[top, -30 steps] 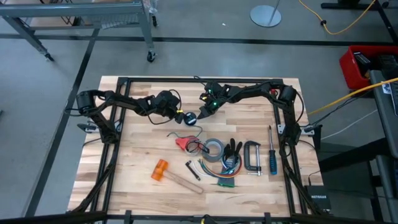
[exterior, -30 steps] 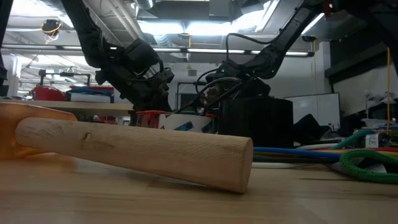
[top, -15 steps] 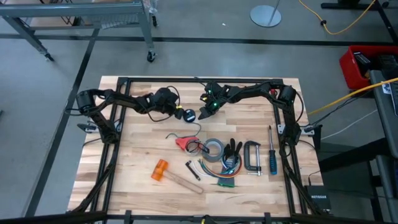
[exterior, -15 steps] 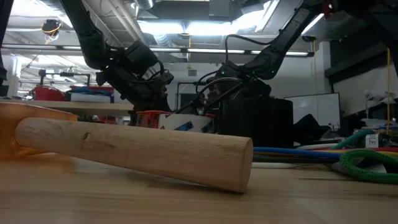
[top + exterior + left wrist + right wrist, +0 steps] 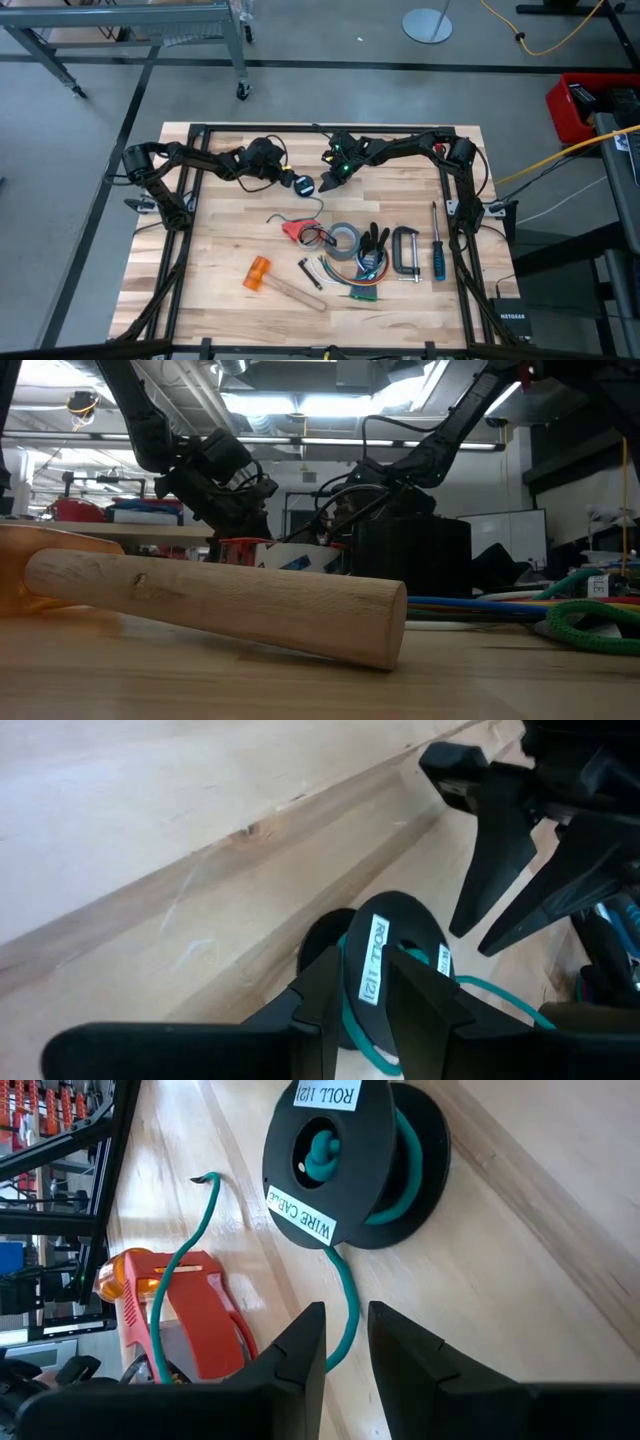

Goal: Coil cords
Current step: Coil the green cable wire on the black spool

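Note:
The cord (image 5: 345,1295) is thin and teal-green. It runs off a small black spool (image 5: 303,186) at the table's far middle and lies slack on the wood, with its loose end (image 5: 205,1178) near a red tool. My left gripper (image 5: 295,182) is shut on the spool, which also shows in the left wrist view (image 5: 400,935). My right gripper (image 5: 328,180) hovers just right of the spool. Its fingers stand a narrow gap apart over the cord (image 5: 347,1325), and the cord passes below them. My left gripper pinches one black flange of the spool at its rim (image 5: 372,945), by the white label, between its two fingers. The fingers come slanting down from the table's left. The spool sits tilted in the hold, and I cannot tell whether it rests on the table.
A red tool (image 5: 296,230), a tape roll (image 5: 345,240), a black glove (image 5: 376,240), a clamp (image 5: 405,250), a screwdriver (image 5: 437,250), a bundle of coloured wires (image 5: 360,285) and a wooden hammer (image 5: 272,280) lie nearer the front edge. A black frame rail (image 5: 320,128) runs along the far edge.
My left gripper has gone a little toward the table's far edge, taking the spool with it. My right gripper has kept still.

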`<act>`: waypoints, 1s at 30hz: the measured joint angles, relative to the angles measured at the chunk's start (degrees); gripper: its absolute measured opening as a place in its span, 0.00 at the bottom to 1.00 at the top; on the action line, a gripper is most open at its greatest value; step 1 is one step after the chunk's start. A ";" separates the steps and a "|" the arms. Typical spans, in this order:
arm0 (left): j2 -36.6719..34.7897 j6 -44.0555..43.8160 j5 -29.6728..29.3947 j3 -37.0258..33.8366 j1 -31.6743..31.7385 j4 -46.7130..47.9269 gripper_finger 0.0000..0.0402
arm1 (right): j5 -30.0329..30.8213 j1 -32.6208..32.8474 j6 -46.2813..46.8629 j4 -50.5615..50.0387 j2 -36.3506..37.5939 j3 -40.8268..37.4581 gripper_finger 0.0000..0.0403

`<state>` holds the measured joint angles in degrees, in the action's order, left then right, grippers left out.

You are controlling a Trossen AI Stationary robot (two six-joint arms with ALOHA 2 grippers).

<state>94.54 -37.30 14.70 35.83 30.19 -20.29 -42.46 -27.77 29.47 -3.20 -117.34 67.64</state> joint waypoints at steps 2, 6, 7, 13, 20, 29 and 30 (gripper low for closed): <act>0.00 0.00 0.02 0.00 -0.16 0.76 0.16 | 0.02 0.00 0.00 0.16 0.00 0.00 0.20; 0.01 0.27 0.15 -0.04 -0.36 2.42 0.16 | 0.02 0.00 0.00 0.20 0.00 0.00 0.20; 0.02 0.51 0.15 -0.04 -0.47 2.50 0.16 | 0.02 0.00 0.00 0.34 0.00 0.00 0.20; 0.02 0.95 0.15 -0.04 -1.56 2.63 0.16 | 0.00 0.00 0.09 2.12 -0.02 0.00 0.20; 0.02 1.40 0.13 -0.04 -3.22 2.62 0.16 | -0.09 0.05 1.05 4.72 -0.04 0.00 0.20; 2.84 0.08 0.41 0.04 -4.72 -0.63 0.16 | -0.09 1.07 1.84 4.54 -0.04 0.00 0.20; 3.27 -0.47 0.66 0.07 -4.71 -1.27 0.16 | -0.12 1.36 1.84 4.44 -0.04 -0.02 0.20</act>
<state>97.81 -37.77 15.36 35.90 25.48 -21.56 -42.58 -26.41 31.31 1.24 -117.38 67.62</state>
